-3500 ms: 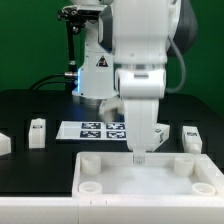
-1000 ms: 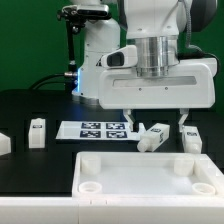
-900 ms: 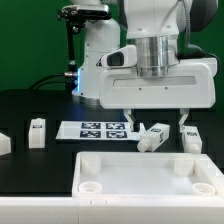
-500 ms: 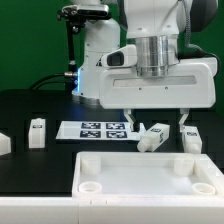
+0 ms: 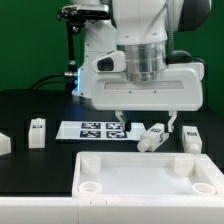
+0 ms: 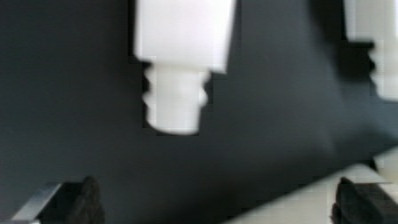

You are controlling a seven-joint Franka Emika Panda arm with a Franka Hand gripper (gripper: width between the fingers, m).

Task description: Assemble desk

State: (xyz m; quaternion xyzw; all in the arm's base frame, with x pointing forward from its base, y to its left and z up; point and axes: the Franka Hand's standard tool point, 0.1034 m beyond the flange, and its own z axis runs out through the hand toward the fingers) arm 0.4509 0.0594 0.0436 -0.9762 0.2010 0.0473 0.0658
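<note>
The desk top, a large flat white panel with round corner sockets, lies at the front. A white leg lies tilted on the black table just behind it. My gripper hangs open and empty just short of this leg, not yet around it. In the wrist view the leg shows its round peg end, well ahead of my open gripper. Other legs stand at the exterior view's left, far left and right.
The marker board lies flat behind the gripper. A black stand with a lit device rises at the back left. A second white part shows at the wrist view's edge.
The hand has shifted a little toward the exterior view's left over the last half second, staying open just short of the lying leg. Earlier it stood lower, over the desk top's back edge.
</note>
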